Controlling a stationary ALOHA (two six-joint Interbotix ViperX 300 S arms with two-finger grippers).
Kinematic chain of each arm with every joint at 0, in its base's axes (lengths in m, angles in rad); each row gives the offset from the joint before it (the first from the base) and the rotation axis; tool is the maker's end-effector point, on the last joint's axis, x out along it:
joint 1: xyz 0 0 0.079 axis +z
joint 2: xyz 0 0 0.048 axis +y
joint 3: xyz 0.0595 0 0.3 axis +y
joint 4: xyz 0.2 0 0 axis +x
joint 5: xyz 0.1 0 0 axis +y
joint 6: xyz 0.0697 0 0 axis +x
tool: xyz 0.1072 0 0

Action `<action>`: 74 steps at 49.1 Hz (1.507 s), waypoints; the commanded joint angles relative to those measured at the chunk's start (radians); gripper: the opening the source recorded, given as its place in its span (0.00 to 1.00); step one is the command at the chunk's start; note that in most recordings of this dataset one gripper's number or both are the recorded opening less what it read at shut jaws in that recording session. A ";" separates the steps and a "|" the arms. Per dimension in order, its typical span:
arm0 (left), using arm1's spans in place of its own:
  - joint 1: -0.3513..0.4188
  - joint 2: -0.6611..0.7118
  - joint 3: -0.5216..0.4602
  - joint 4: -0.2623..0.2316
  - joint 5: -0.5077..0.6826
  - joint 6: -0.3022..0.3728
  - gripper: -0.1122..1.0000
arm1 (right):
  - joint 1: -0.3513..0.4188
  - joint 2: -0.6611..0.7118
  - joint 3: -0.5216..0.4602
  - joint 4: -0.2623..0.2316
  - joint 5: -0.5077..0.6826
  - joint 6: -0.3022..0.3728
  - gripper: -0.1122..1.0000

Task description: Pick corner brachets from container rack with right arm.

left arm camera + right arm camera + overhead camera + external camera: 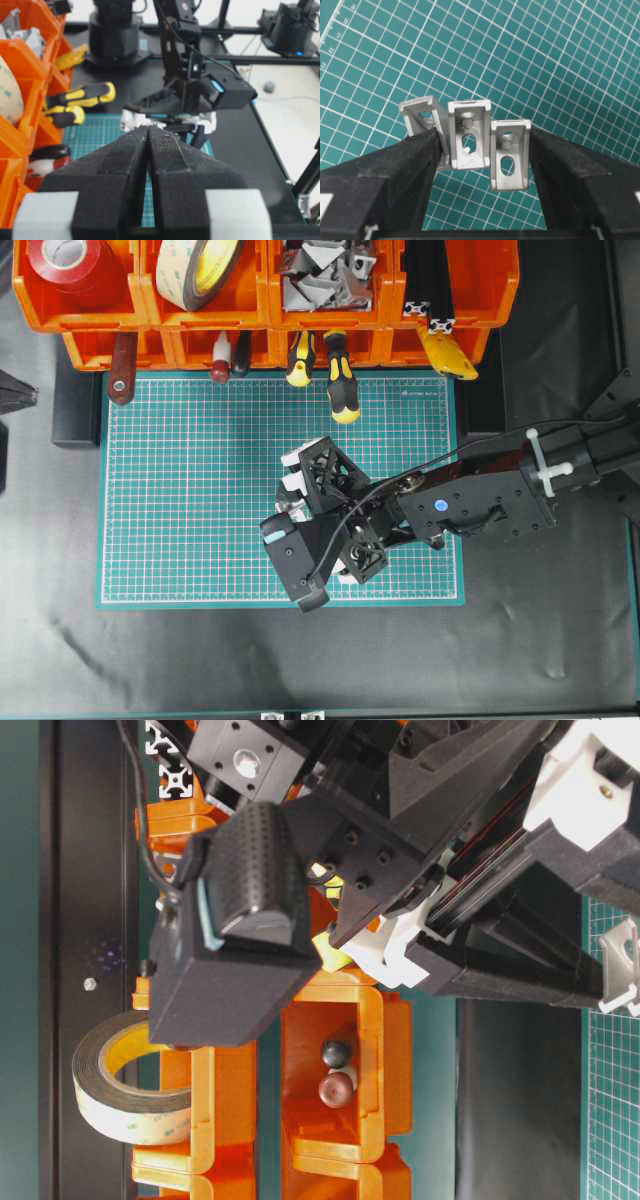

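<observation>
Between the black fingers [407,170] of the right gripper [480,150], three corner brachets [469,134] sit side by side, standing on the green mat [545,60]. Beyond those fingertips, past the mat's far edge, stands the orange container rack [150,315], where more of the silver pieces lie heaped in an upper bin, and screwdriver handles [340,390] poke out beneath. The left gripper [148,131] hangs apart from all this, its fingers pressed together on nothing.
</observation>
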 commanded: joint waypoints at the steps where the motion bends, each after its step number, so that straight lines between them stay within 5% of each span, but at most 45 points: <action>1: -0.002 0.008 -0.026 0.003 -0.005 -0.003 0.10 | -0.005 -0.015 -0.028 0.005 -0.008 0.003 0.60; 10: -0.002 0.006 -0.029 0.003 -0.005 -0.008 0.10 | -0.003 -0.018 -0.026 0.011 -0.017 0.008 0.85; 25: -0.002 0.006 -0.029 0.003 -0.003 -0.008 0.10 | 0.002 -0.094 -0.003 0.029 -0.008 0.104 0.84; 55: -0.003 -0.015 -0.021 0.003 0.025 0.011 0.10 | 0.044 -0.706 0.314 0.029 0.003 0.242 0.83; 74: -0.009 -0.074 -0.009 0.003 0.123 0.021 0.10 | 0.028 -0.954 0.399 0.029 -0.003 0.342 0.83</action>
